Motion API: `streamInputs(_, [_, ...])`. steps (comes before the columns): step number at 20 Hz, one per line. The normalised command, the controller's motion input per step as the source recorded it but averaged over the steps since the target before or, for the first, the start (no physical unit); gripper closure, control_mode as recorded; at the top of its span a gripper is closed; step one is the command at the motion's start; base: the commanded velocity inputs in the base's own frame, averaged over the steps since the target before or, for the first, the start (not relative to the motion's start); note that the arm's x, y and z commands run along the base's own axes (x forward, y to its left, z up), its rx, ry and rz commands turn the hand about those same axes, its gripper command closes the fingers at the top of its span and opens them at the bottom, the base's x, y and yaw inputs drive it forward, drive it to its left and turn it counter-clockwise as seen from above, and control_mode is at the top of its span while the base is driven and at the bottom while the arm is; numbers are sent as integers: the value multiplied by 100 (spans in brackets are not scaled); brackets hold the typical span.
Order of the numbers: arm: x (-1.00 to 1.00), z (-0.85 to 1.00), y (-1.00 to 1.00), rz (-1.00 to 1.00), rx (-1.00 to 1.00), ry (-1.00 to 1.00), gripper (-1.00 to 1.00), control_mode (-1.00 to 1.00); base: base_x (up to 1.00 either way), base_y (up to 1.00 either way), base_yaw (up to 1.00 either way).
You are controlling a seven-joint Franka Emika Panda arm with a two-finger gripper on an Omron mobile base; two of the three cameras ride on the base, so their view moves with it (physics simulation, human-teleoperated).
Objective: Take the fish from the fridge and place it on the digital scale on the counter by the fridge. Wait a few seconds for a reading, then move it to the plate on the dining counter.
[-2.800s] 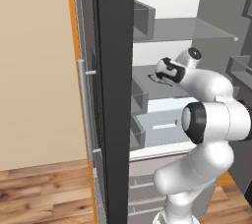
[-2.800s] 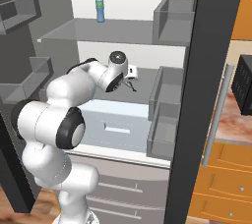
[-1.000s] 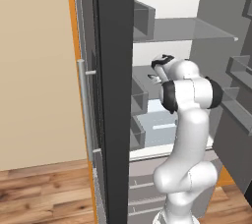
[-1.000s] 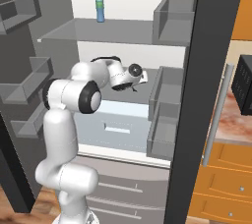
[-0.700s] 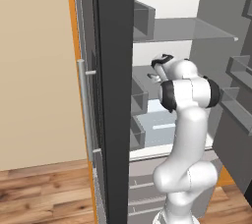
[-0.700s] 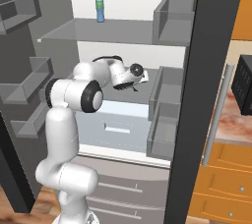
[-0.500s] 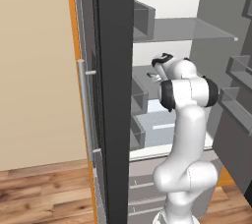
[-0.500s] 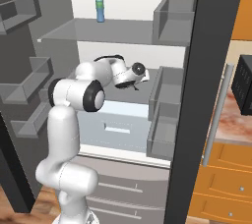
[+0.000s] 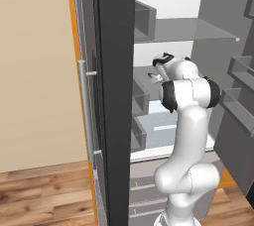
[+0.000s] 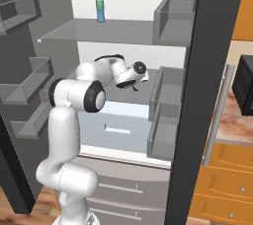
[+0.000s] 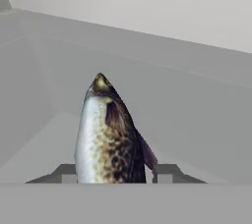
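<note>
- The fridge (image 10: pixel 207 86) stands open: tall dark grey doors, a long silver bar handle (image 9: pixel 85 111), matte grey shelves and boxy grey door bins (image 10: pixel 165 115).
- The white arm reaches into the middle shelf, above a pale blue-grey drawer (image 10: pixel 116 125) with a slim light handle.
- The gripper (image 11: pixel 112 174) has its two small dark fingers (image 11: pixel 166 171) set on either side of the fish (image 11: pixel 109 137), right against its flanks; they appear closed on it.
- The fish is narrow and tapering, with a pale silvery belly, a brown-speckled back, a dark fin and a yellowish snout pointing away from the hand, deep in the fridge over the smooth grey shelf.
- A small green-and-blue bottle (image 10: pixel 100 6) stands upright on the shelf above, towards the far left.
- At the right edge, orange wooden drawers (image 10: pixel 225 179) sit beneath a reddish marbled counter (image 10: pixel 232 125).
</note>
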Motion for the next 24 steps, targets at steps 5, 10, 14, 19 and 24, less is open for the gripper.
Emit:
streamInputs(5, [-31,-23,69,-1,-10,0,100,-100,0,0,0])
streamInputs(10, [-52,-1,42,-7,-8,0,100,-100,0,0,0])
streamInputs(14, [-97,44,2,-9,0,-1,100,-100,0,0,0])
streamInputs(19, [-91,83,0,-10,0,0,100,-100,0,0,0])
streamInputs(24, [-80,100,0,-11,0,0,100,-100,0,0,0])
